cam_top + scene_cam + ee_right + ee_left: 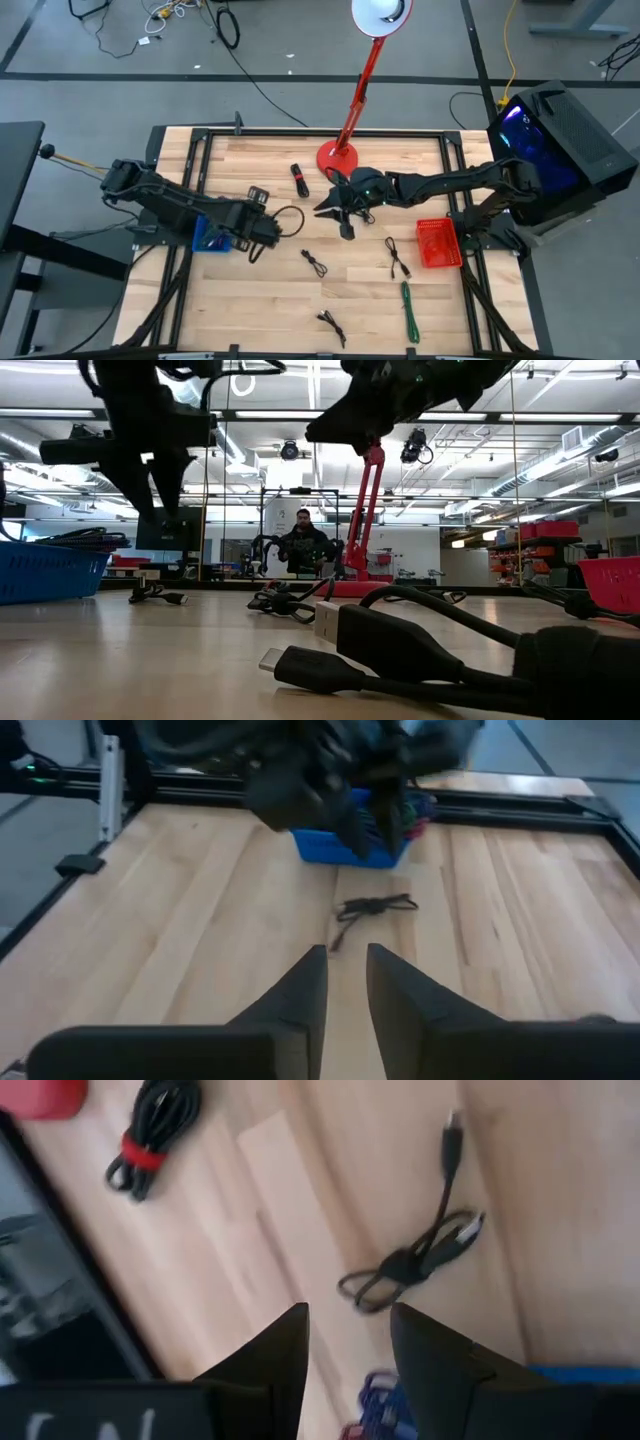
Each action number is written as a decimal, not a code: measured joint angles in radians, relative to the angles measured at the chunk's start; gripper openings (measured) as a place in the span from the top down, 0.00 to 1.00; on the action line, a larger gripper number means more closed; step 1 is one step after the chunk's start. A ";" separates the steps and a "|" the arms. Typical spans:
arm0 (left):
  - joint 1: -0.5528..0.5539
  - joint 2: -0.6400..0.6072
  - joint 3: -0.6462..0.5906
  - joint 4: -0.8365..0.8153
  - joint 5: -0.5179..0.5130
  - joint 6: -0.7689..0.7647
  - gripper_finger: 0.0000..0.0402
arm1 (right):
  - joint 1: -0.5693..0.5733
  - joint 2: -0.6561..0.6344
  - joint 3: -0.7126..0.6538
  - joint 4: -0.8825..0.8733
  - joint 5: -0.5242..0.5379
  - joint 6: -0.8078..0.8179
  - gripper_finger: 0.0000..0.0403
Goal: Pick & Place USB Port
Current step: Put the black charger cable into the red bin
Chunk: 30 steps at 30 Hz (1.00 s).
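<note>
1. High view. Left gripper (262, 232) hangs over the left middle of the table (250, 300), just beside the blue bin (208, 240); its fingers cannot be made out from here. Right gripper (340, 212) hangs over the table's middle, near the red lamp base (338, 158). Short black cables lie loose: one (315, 263) between the two grippers, another (397, 256) beside the red basket (437, 243), a third (331, 325) near the front edge. Green cable (410, 312) lies front right.

2. Low view. Both arms hang clear of the table; nothing dangles from either. USB plug (290, 663) of a black cable lies nearest the camera. A person (303, 545) sits far behind.

3. Left wrist view. Left gripper's fingers (280, 1360) stand partly apart with nothing between them. Below lies a bundled black cable (415, 1260) with metal plugs free at both ends; a second bundle with a red tie (148, 1135) lies well apart.

4. Right wrist view. Right gripper's fingers (305, 985) show a narrow gap, empty. A small cable bundle (372, 908) lies ahead, short of the blue bin.

5. Handling, judged: cable is light and limp, the jacket likely slick; loops will sag. Best taken at the tied middle of the bundle, or at the stiff plug body.

6. Writing: none readable in any view.
</note>
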State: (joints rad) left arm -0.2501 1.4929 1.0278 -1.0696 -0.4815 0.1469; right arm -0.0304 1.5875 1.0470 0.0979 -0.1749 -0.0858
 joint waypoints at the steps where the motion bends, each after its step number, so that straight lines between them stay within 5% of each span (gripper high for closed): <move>1: 0.011 0.000 -0.005 0.018 0.023 0.020 0.63 | 0.005 0.000 0.000 0.001 0.000 0.000 0.81; 10: 0.058 0.000 -0.070 0.059 0.226 0.254 0.63 | 0.016 0.000 0.000 0.001 0.001 -0.001 0.81; 30: 0.173 0.001 -0.225 0.280 0.253 0.390 0.64 | 0.016 -0.001 0.000 0.008 0.001 -0.005 0.81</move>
State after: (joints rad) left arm -0.0775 1.4940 0.8028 -0.7895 -0.2284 0.5373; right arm -0.0147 1.5867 1.0470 0.1055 -0.1739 -0.0910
